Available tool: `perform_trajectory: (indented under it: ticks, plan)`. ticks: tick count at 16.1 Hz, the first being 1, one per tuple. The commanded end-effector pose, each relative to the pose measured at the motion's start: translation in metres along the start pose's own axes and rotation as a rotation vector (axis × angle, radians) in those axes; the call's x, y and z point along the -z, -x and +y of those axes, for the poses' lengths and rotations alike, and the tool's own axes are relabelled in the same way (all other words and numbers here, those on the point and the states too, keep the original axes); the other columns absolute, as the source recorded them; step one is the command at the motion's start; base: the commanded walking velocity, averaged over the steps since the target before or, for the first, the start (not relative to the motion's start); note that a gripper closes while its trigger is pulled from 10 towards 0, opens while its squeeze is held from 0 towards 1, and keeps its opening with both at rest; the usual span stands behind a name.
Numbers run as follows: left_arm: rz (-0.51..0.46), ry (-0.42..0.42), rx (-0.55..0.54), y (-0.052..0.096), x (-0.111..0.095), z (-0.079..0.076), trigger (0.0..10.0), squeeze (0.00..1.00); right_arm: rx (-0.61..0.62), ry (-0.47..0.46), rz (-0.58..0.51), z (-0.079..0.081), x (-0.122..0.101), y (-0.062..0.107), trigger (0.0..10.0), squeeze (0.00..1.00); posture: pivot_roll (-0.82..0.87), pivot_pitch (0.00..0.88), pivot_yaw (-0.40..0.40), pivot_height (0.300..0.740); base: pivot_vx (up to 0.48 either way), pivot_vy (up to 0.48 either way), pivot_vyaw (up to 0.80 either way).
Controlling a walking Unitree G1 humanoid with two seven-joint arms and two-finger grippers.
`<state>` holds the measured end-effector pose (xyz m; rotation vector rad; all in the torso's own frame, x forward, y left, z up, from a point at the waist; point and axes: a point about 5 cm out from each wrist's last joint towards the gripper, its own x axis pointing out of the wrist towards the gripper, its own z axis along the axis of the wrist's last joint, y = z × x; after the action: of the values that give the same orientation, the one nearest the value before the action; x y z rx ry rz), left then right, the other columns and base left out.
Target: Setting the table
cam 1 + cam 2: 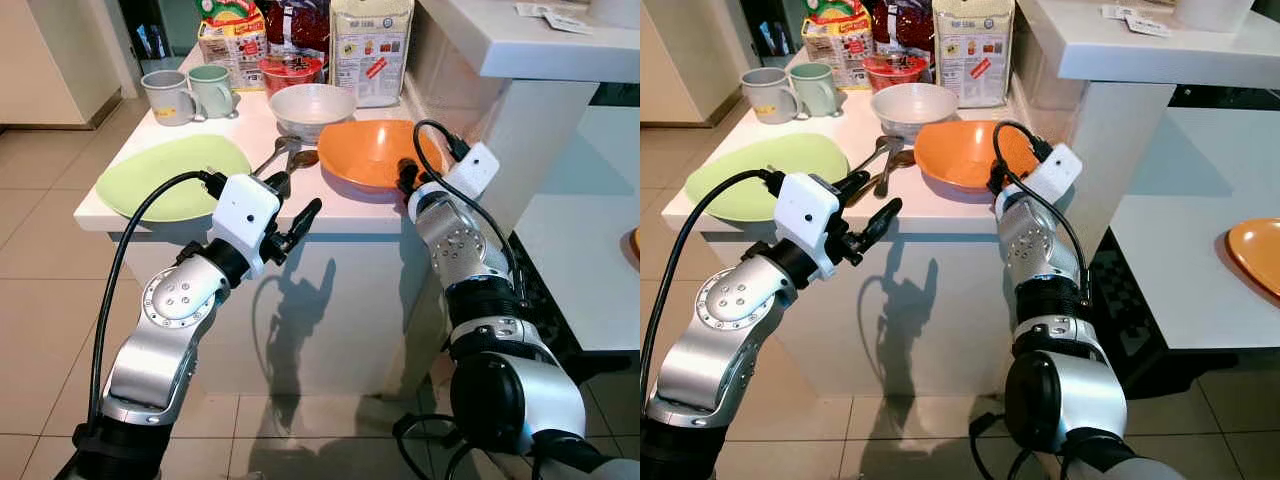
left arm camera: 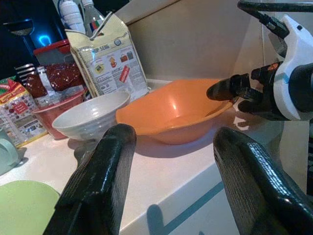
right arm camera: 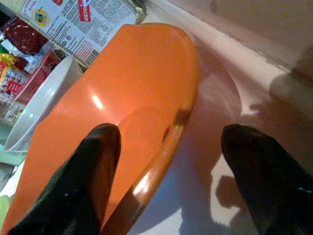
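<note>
An orange bowl (image 1: 365, 150) sits on the white counter (image 1: 240, 140) near its right end. My right gripper (image 3: 168, 132) is open and straddles the bowl's near rim, with one finger inside the bowl and the other over the counter. My left gripper (image 1: 295, 200) hangs open and holds nothing, just in front of the counter's edge, near two spoons (image 1: 285, 155). A pale green plate (image 1: 170, 178) lies at the left. Behind the orange bowl stands a white bowl (image 1: 312, 105), and two mugs (image 1: 190, 93) are at the back left.
Food packages (image 1: 370, 45) and a red container (image 1: 290, 70) line the counter's back. A taller white ledge (image 1: 530, 45) rises at the right. Another orange plate (image 1: 1255, 255) lies on a lower white surface at the far right. Tiled floor (image 1: 40, 250) spreads to the left.
</note>
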<state>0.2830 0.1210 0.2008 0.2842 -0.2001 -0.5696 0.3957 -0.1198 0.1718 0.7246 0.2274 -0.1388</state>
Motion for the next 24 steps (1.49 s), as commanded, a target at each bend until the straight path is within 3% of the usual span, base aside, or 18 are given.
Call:
perform_trajectory:
  ticks: [1,16,24]
  plan:
    - [-0.008,0.008,0.014,0.000,-0.003,-0.001,10.0,0.00,-0.023,-0.027,-0.020,0.008,-0.009,-0.001,0.0,0.00,0.03,0.000,0.004,0.740,0.000,0.000,0.00]
    - [-0.008,0.001,0.022,-0.001,-0.003,-0.003,10.0,0.00,0.030,-0.089,0.009,-0.004,-0.005,-0.003,0.0,0.00,0.02,0.000,0.008,0.740,0.000,0.000,0.00]
    - [-0.026,0.010,0.011,-0.004,-0.005,-0.005,10.0,0.00,0.013,-0.162,-0.004,-0.012,-0.005,0.005,0.0,0.00,0.02,0.000,0.015,0.740,0.000,0.000,0.00]
